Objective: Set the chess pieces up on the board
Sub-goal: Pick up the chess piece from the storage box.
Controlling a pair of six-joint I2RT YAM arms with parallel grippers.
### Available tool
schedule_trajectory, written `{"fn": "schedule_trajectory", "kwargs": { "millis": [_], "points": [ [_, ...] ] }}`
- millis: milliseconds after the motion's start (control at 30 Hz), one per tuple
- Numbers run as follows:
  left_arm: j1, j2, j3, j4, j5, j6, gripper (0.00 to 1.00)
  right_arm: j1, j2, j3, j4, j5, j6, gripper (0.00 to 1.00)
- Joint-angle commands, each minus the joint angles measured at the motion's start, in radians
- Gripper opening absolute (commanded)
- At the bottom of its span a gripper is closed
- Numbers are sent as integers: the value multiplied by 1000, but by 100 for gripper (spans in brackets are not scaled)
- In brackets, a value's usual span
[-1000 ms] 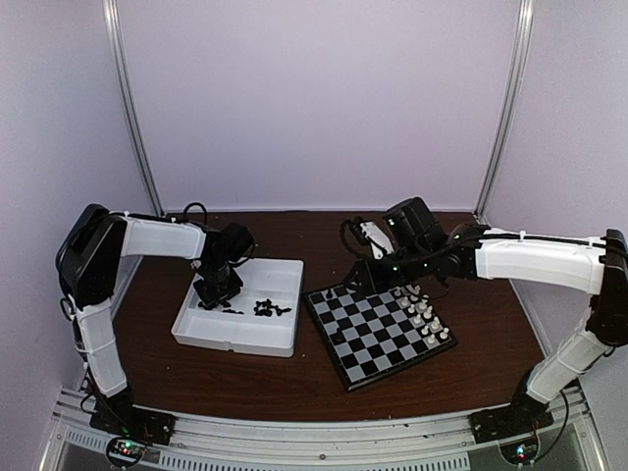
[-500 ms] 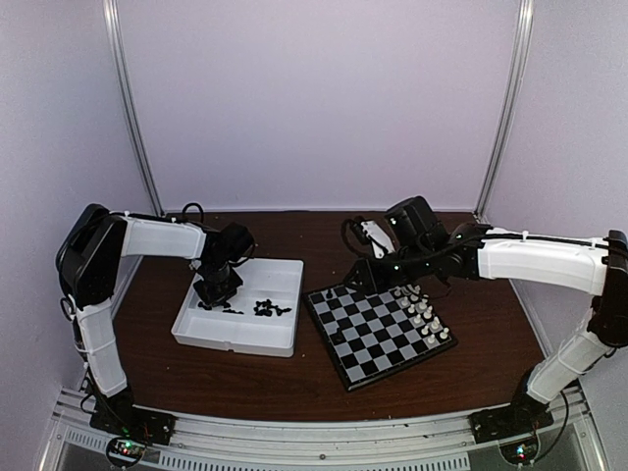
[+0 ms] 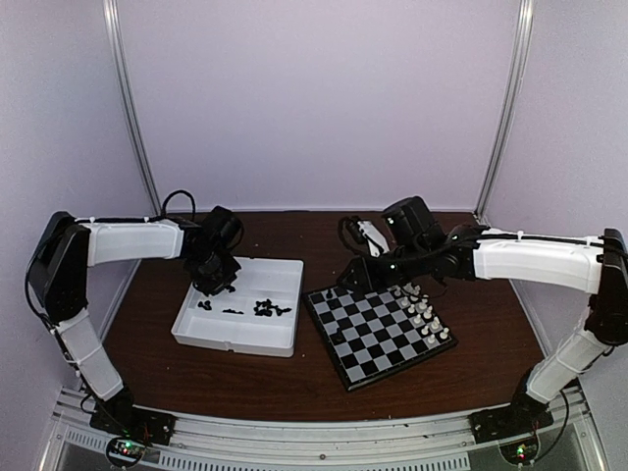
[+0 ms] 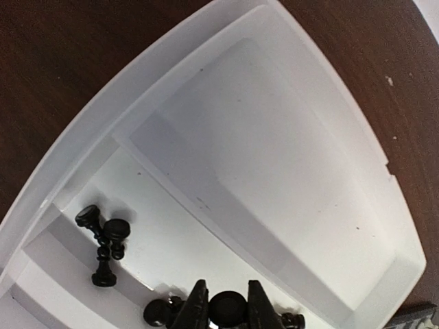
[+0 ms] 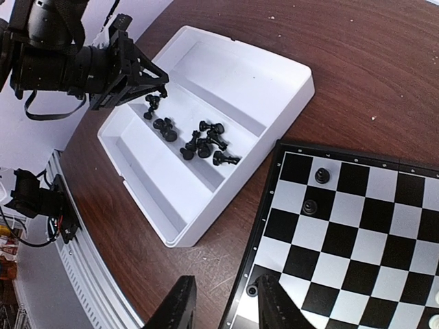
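My left gripper [image 3: 215, 281] hovers over the far left of the white tray [image 3: 280, 277]. In its wrist view it [image 4: 228, 310] is shut on a black chess piece [image 4: 228, 306], round end showing. Several black pieces [image 3: 265, 308] lie in the tray's middle compartment; they also show in the left wrist view [image 4: 104, 240] and right wrist view [image 5: 199, 140]. My right gripper [image 3: 355, 277] is open and empty over the board's [image 3: 368, 343] left corner. In its wrist view it [image 5: 226, 308] straddles the board's rim [image 5: 255, 236]. Three black pieces [image 5: 310, 205] stand near the board's left edge.
Several white pieces [image 3: 422, 314] stand along the board's right side. The tray [image 5: 226, 75] sits just left of the board on the brown table [image 3: 294, 378]. Purple walls close in behind and at both sides.
My left gripper has risen and drawn back toward the far left of the tray, holding a black piece. The right arm has barely moved.
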Motion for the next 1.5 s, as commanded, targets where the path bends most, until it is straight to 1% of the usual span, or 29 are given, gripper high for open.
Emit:
{"fn": "schedule_trajectory", "kwargs": {
  "millis": [0,167,267,400,533,700,833,933,1167,1467],
  "points": [
    [-5,-83,-43,99,67,7,16,5,32,22,121,-53,77,33],
    [-6,-144,-144,266,236,-67,16,35,86,29,242,-52,137,32],
    [-10,-170,-189,336,326,-124,16,68,144,56,307,-35,179,31],
    [-20,-203,-232,412,392,-178,16,108,235,115,368,17,210,31],
    [-29,-233,-262,448,443,-216,17,123,312,163,401,54,217,31],
    [-43,-256,-284,471,483,-238,17,134,395,227,405,64,219,31],
    [-43,-265,-307,500,515,-256,17,144,442,263,401,75,218,33],
    [-43,-269,-315,503,528,-259,17,148,474,291,399,72,221,32],
    [-43,-281,-336,534,535,-277,17,152,518,337,385,69,231,32],
    [-43,-284,-355,565,543,-298,17,172,548,343,407,35,245,33]
  ]
}}
